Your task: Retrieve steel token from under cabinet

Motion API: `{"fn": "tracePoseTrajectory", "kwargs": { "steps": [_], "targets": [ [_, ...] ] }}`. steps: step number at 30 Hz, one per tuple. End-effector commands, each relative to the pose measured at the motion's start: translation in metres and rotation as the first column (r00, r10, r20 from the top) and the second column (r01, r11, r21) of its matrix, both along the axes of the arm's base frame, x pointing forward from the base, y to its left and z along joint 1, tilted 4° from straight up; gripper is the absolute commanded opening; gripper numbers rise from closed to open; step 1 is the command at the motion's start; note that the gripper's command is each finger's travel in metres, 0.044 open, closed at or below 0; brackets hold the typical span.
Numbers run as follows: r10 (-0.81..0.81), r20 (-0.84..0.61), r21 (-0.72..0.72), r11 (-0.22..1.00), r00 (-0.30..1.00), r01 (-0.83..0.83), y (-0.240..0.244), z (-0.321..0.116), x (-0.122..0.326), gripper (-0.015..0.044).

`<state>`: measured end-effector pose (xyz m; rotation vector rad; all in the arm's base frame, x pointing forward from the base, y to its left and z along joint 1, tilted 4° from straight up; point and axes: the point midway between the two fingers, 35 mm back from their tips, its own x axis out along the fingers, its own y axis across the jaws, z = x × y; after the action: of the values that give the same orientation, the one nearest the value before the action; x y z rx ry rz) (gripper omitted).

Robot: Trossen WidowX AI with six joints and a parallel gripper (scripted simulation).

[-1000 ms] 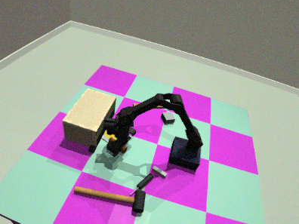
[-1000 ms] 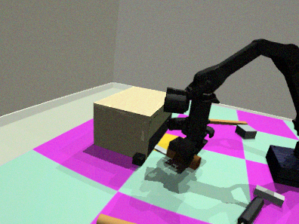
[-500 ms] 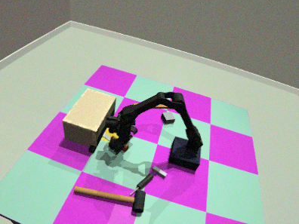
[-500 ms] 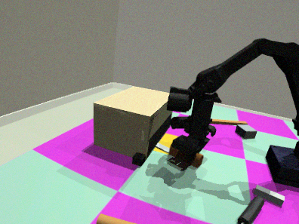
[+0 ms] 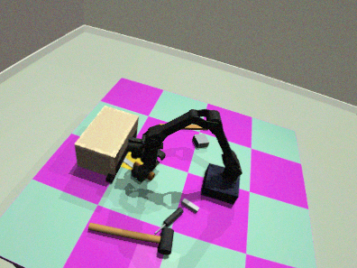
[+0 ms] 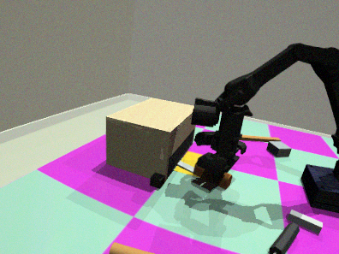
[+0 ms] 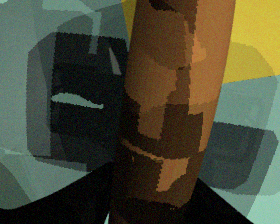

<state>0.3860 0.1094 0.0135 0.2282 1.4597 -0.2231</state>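
The pale cabinet point(image 5: 107, 132) point(image 6: 147, 136) has a dark strip along its lower front. The yellow marked area point(image 5: 132, 160) point(image 6: 192, 156) point(image 7: 257, 35) lies before it, partly hidden by the arm. My gripper point(image 5: 143, 172) point(image 6: 212, 178) is shut on a tool's brown handle point(image 5: 151, 176) point(image 6: 226, 180) point(image 7: 160, 110), low in front of the cabinet. A thin light-grey strip point(image 5: 129, 162) point(image 6: 185, 167), apparently the tool's blade, runs from the handle over the marked area towards the cabinet's lower edge. I cannot make out the steel token in any view.
A hammer point(image 5: 123, 232) point(image 6: 130, 250), a dark screwdriver point(image 5: 173, 217) point(image 6: 284, 239) and a pale block point(image 5: 190, 206) point(image 6: 305, 221) lie on the near side. A grey block point(image 5: 200, 141) point(image 6: 279, 149) and an orange-brown stick point(image 5: 195, 127) point(image 6: 261, 138) lie beyond the arm.
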Motion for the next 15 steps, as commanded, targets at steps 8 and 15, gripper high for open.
{"fn": "tracePoseTrajectory", "kwargs": {
  "steps": [8,15],
  "targets": [
    [-0.004,-0.002,-0.005,1.000,1.000,0.004,0.003,-0.002,-0.012,0.0000],
    [-0.004,-0.003,-0.004,1.000,1.000,0.004,0.006,-0.003,-0.020,0.0000]
  ]
}}
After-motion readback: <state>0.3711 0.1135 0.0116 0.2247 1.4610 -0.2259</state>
